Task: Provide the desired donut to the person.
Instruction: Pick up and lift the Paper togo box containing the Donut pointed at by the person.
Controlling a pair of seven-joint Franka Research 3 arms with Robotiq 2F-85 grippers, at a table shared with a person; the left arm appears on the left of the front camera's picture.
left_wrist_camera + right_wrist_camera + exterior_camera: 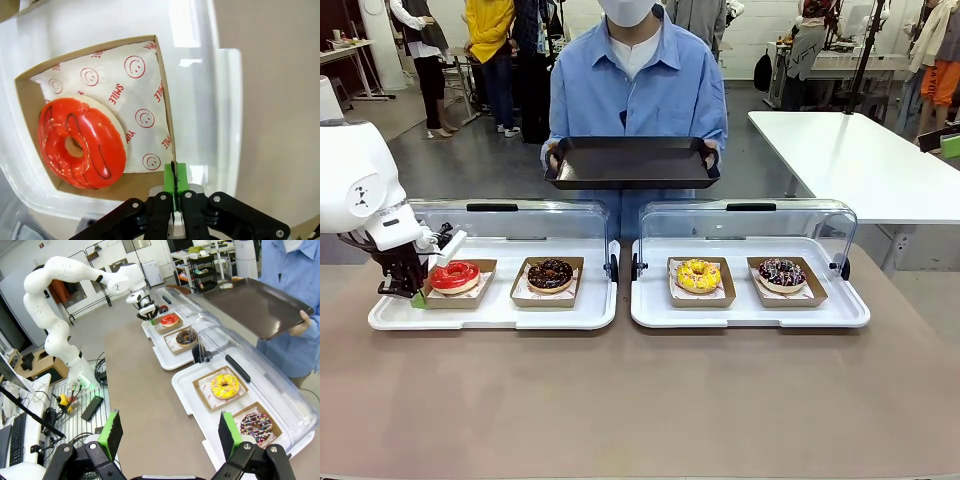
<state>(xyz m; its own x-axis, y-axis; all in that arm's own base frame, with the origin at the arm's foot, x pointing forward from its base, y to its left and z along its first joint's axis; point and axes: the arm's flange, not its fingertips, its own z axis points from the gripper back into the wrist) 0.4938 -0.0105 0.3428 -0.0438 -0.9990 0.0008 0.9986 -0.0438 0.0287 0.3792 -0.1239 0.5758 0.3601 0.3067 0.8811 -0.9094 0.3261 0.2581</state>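
A red glazed donut [454, 275] [82, 145] lies on smiley-print paper in a brown cardboard tray [480, 268] [164, 90] at the left end of the left white tray [495, 312]. My left gripper [416, 292] [174, 181] is shut, its green pads pinching the near edge of that cardboard tray. The left gripper [148, 314] also appears far off in the right wrist view. My right gripper [170, 435] stands open above the table, holding nothing. The person [638, 85] in a light blue shirt holds a dark serving tray [632, 162] [260, 302] level at the far side.
A chocolate donut [550, 273] shares the left white tray. A yellow donut [698, 275] and a dark sprinkled donut [781, 271] sit on the right white tray [750, 316]. Clear lids [510, 218] stand raised behind both trays. The brown table [640, 400] is bare in front.
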